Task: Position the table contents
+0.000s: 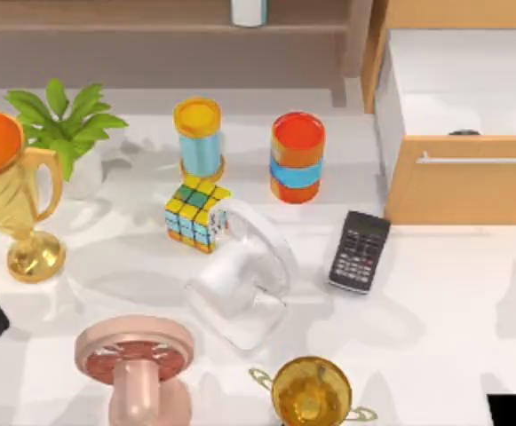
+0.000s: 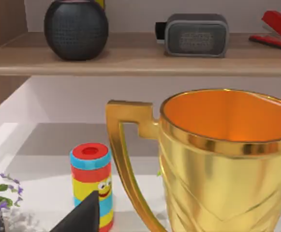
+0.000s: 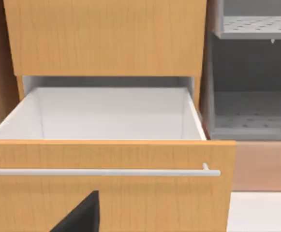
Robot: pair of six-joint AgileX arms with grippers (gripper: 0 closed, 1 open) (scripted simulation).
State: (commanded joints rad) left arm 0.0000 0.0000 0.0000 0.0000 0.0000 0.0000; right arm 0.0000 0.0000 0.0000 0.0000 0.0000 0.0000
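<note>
The white surface (image 1: 453,302) is still crowded from its left edge to the open drawer (image 1: 462,186) at the right, nothing looks arranged yet, and I cannot tell either end effector's state.

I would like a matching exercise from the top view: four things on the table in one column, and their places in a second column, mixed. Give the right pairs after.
Things:
1. calculator
2. Rubik's cube
3. potted plant
4. drawer

Places:
A. far left of the table, behind a gold trophy
B. pulled open, at the right
C. lying flat, just left of the drawer front
D. in front of the yellow and blue canister

Pairs: 1-C, 2-D, 3-A, 4-B
</note>
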